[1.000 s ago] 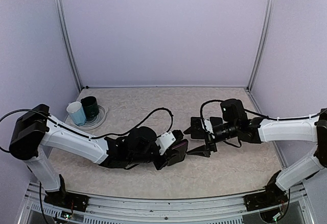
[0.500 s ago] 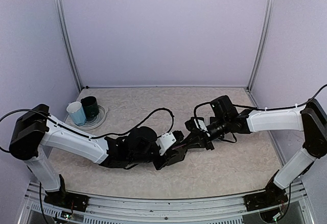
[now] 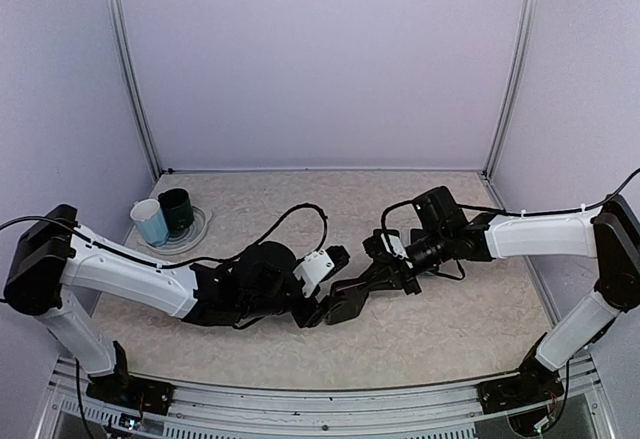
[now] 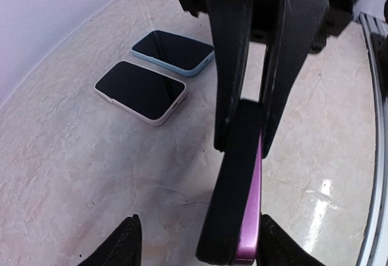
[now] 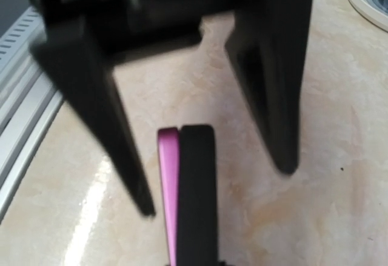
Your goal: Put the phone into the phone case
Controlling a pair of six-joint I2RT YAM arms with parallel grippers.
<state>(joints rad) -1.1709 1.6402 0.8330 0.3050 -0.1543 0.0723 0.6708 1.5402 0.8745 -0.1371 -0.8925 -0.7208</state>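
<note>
One phone (image 4: 237, 175), left gripper (image 4: 200, 245), right gripper (image 5: 213, 188)

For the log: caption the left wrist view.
Right gripper pinches black purple-backed phone inside open left gripper; blue-cased phone and white-cased phone lie beyond.

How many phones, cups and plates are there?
Phones: 3, the blue-edged phone, the white-edged phone, the black-and-purple phone held upright
Cups: 2, the pale blue cup, the dark green cup
Plates: 1, the plate under the cups
Total: 6
</note>
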